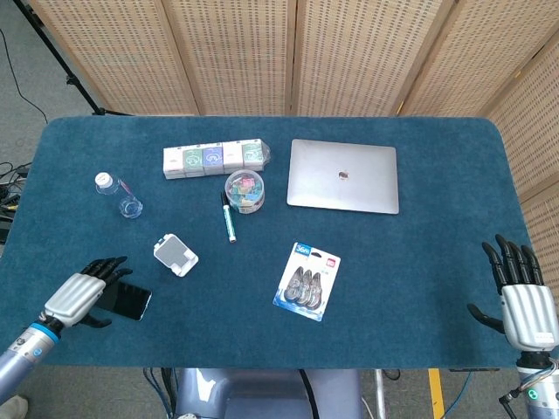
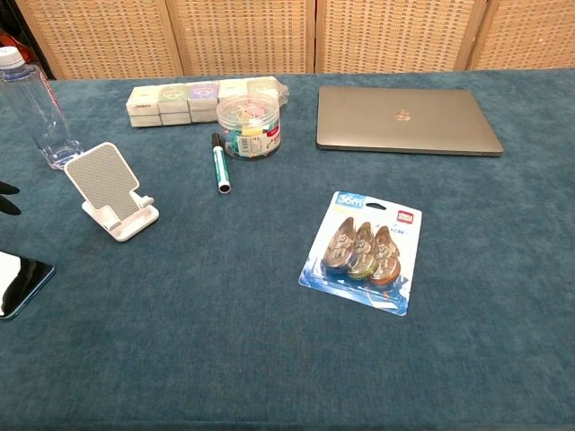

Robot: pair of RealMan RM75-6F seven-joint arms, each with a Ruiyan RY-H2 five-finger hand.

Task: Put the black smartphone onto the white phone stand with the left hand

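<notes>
Your left hand [image 1: 80, 295] hangs over the counter's [image 1: 419, 262] near-left edge, fingers spread and holding nothing, and covers the left half of the black smartphone [image 1: 129, 300]. You cannot tell from the head view whether the fingertips touch it. The smartphone lies flat, a glossy slab on the napped blue cloth, close to the front edge. Just beyond it, up and to the right, the white phone stand [image 2: 110, 189] sits with its mesh-textured back plate tilted; bare cloth lies between the two. Behind the stand are a clear water bottle [image 2: 31, 108], a row of small boxes [image 1: 214, 158], a round clear tub of clips [image 2: 248, 126] and a green marker [image 2: 219, 163]. Past the middle lie a blister pack of tape rollers [image 1: 306, 282] and a closed grey laptop [image 1: 343, 175]. Your right hand [image 1: 522, 297] is off the near-right corner, fingers apart and empty.
</notes>
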